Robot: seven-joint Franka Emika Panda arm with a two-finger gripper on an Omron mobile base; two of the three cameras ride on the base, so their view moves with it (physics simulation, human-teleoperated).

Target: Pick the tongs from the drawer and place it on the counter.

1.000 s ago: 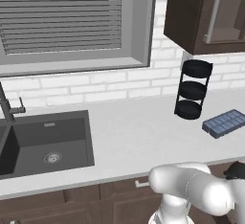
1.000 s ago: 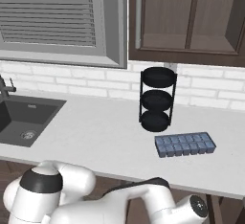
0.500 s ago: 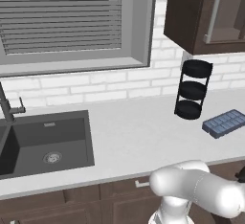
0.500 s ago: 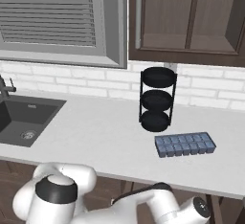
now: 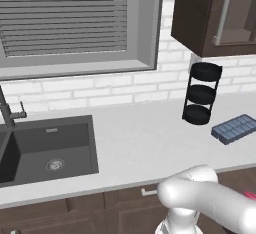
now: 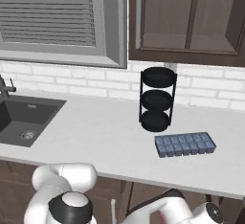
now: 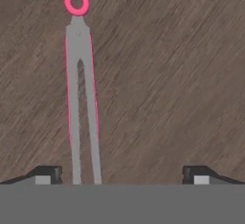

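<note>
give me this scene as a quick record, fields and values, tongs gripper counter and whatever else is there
tongs: flat on the brown wood drawer floor, pink ring end far from the hand, grey arms running toward it
gripper: open above the tongs, fingers apart; tongs nearer the left one, not gripped
counter: pale, no tongs on it
ice tray: on the counter beside the black rack
sink: dark, set in the counter's left part

No readable text, label, brand, number or sign anywhere.
</note>
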